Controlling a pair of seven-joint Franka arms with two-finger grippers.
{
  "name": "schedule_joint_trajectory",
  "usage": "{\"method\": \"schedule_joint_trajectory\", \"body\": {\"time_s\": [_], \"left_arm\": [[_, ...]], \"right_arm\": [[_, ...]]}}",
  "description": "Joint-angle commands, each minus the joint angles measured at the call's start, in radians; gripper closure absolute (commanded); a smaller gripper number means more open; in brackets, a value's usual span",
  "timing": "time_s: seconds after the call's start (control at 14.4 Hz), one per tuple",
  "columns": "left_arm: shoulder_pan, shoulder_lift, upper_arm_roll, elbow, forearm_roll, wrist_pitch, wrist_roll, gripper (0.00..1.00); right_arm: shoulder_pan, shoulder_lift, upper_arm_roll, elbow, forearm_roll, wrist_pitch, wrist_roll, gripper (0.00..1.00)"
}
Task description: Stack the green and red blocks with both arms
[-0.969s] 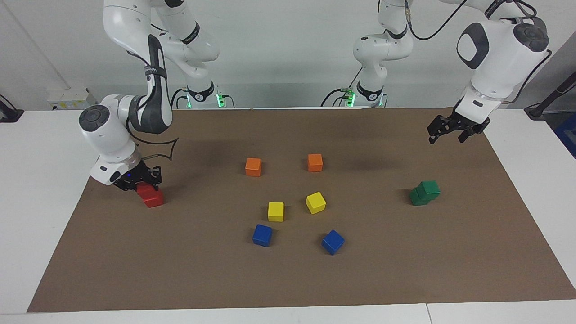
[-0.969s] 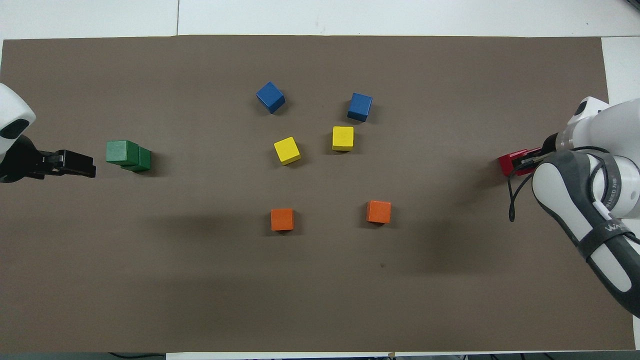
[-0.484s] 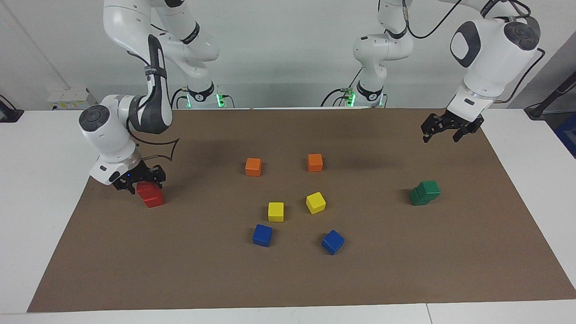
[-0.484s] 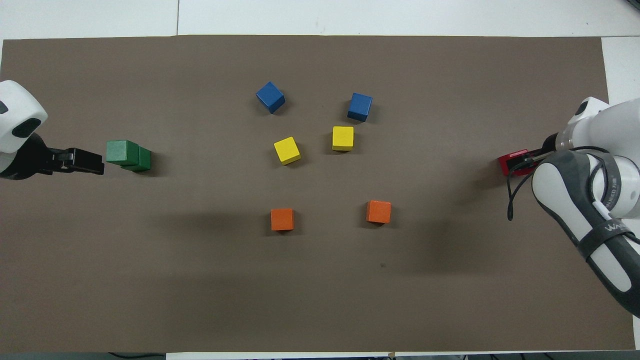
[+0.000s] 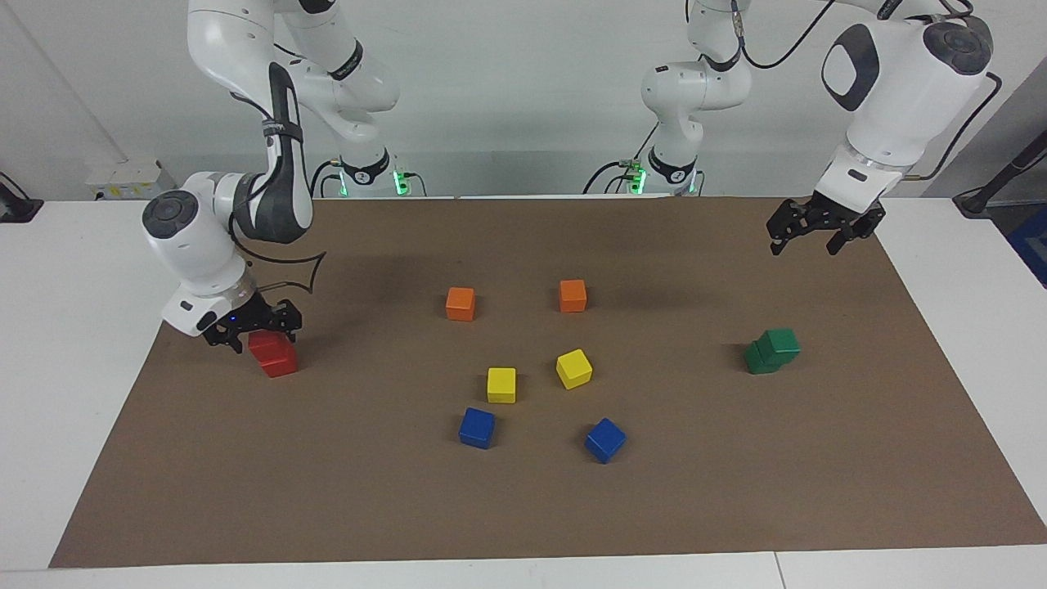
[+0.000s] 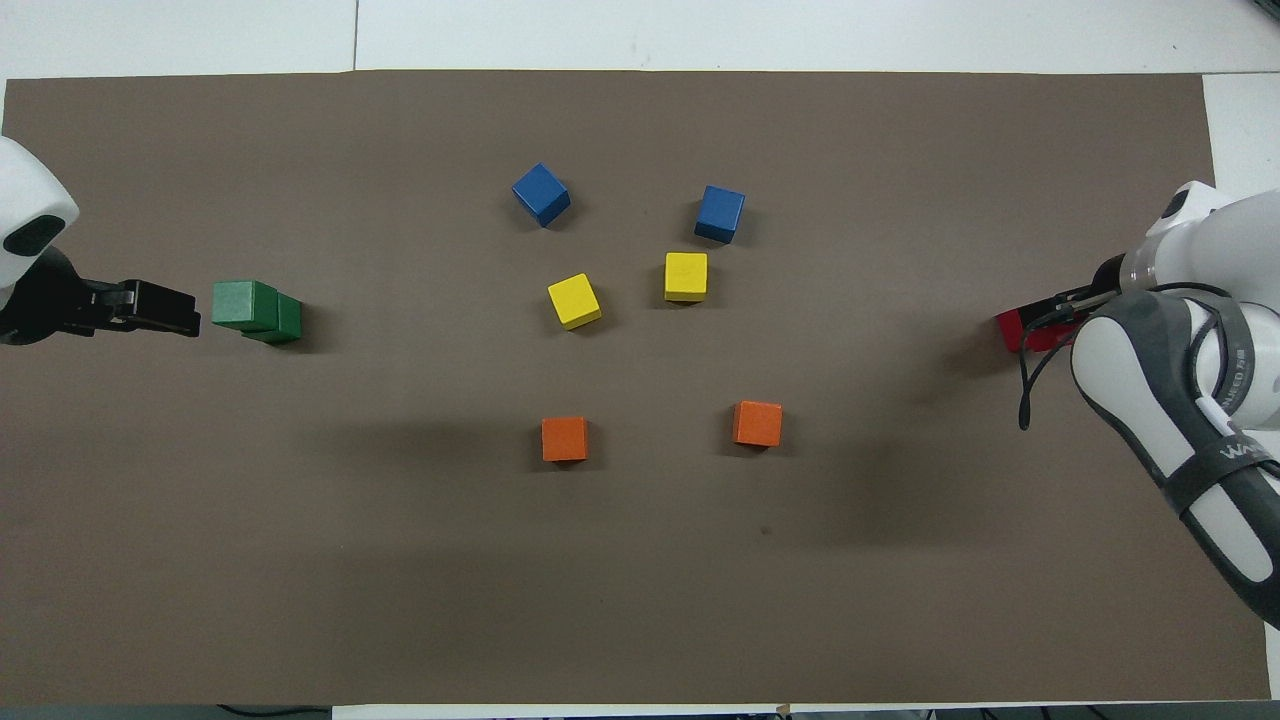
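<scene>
Two green blocks stand stacked, the upper one offset, toward the left arm's end of the mat. My left gripper hangs open and empty, high over the mat's edge, its fingertips showing just beside the green stack from above. Two red blocks stand stacked toward the right arm's end. My right gripper is open just above the top red block, with its fingers apart on either side. From above, the right arm hides most of the red stack.
Orange cubes, yellow cubes and blue cubes lie scattered in the middle of the brown mat. White table borders the mat on all sides.
My right gripper has opened off the top red block and lifted slightly; the block stays on the stack. The left gripper has hardly moved.
</scene>
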Motion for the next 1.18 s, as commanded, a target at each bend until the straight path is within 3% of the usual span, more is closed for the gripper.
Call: {"method": "schedule_joint_trajectory", "body": {"time_s": [0.0,0.48,0.76,0.9,1.04,1.11], "left_arm": [[-0.020,0.011,0.011,0.024,0.000,-0.021,-0.002,0.00],[-0.020,0.002,0.005,0.078,0.002,-0.067,0.002,0.00],[-0.019,-0.002,0.002,0.078,0.002,-0.069,0.002,0.00],[-0.019,-0.003,0.002,0.078,0.002,-0.067,0.002,0.00],[-0.019,-0.003,0.004,0.078,0.002,-0.067,0.001,0.00],[-0.019,-0.003,0.007,0.078,0.002,-0.067,0.001,0.00]], "right_arm": [[0.019,-0.016,0.024,0.077,-0.004,-0.098,0.066,0.00],[0.021,-0.194,0.095,0.183,-0.002,-0.380,0.126,0.00],[0.021,-0.227,0.095,0.243,0.048,-0.506,0.126,0.00],[0.056,-0.240,0.079,0.248,0.064,-0.523,0.127,0.00],[0.152,-0.243,-0.023,0.249,0.059,-0.523,0.139,0.00],[0.151,-0.240,-0.030,0.251,0.061,-0.522,0.140,0.00]]}}
